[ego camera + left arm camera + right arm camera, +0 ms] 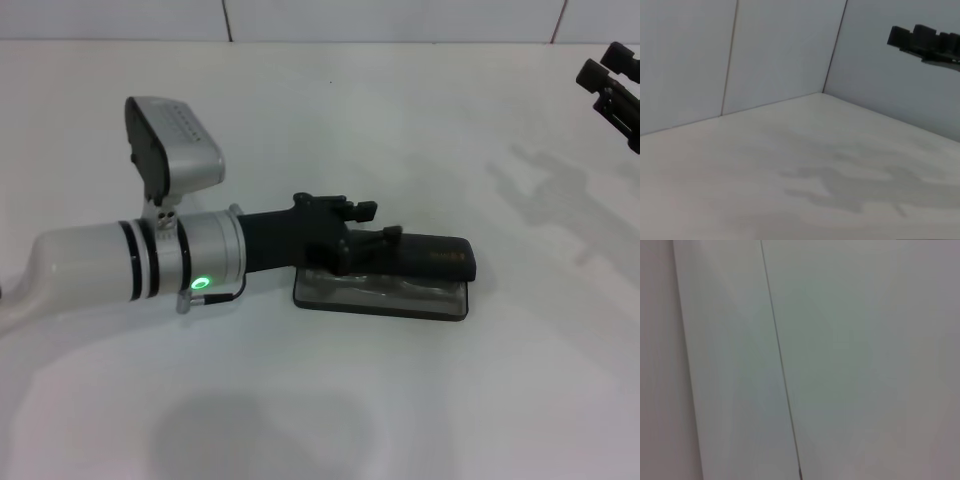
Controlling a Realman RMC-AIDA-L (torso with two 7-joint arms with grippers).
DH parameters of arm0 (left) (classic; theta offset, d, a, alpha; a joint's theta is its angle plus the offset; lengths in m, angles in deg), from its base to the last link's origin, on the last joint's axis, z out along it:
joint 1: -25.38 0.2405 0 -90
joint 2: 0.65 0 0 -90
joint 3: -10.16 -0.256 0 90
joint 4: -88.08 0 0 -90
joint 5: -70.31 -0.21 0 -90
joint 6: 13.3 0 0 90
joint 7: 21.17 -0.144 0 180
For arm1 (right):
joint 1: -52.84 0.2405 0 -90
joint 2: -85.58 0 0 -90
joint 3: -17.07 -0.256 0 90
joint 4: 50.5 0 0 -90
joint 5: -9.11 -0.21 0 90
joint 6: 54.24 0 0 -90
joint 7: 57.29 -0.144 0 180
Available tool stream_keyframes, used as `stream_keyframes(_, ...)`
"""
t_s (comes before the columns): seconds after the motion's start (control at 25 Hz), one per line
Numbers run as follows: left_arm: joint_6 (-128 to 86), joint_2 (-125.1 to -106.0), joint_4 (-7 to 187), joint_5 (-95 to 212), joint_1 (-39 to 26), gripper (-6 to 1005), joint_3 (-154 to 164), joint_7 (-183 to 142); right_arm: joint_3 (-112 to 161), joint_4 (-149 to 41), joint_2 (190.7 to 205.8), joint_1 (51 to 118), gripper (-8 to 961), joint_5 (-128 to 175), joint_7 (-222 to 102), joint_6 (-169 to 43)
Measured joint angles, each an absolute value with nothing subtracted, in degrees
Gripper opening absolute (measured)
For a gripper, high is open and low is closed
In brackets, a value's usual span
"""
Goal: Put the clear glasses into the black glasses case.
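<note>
From the head camera we've got the black glasses case (400,275) lying open on the white table (400,400), roughly in the middle of the scene. The lid stands up along the far side and the grey-lined tray faces us. Inside the tray we can make out something glossy and see-through, which looks like the clear glasses (385,290) lying flat in the lining, running along most of the tray's length. They're transparent, so the outline is hard to pin down.

The left gripper (365,228) reaches in from the left on its pale arm and sits right over the near-left end of the case, about where the lid's edge is. Its fingers (362,210) point right, one above the other with a gap showing between them, so we'd call it spread, but we can't tell if the lower one is actually touching the lid. It's not pinching anything we can see.

The right gripper (612,85) is parked way off at the far right edge, well apart from the case; it's part open.

The left wrist camera gives us just bare table, tiled wall (780,50), and the right gripper (927,42) off in the distance.

The right wrist camera shows only tiled wall with a seam.
</note>
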State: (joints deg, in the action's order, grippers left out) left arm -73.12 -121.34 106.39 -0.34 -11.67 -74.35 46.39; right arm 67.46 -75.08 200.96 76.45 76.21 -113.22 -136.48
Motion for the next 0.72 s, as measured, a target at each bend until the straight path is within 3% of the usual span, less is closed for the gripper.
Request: stream_keyframes(0.72,-77.62,-121.11,106.3,1.12,-8.93,604,-74.23,44.02,69.8,-75.02,201.12,76.73,511,76.37,-113.65,-135.96)
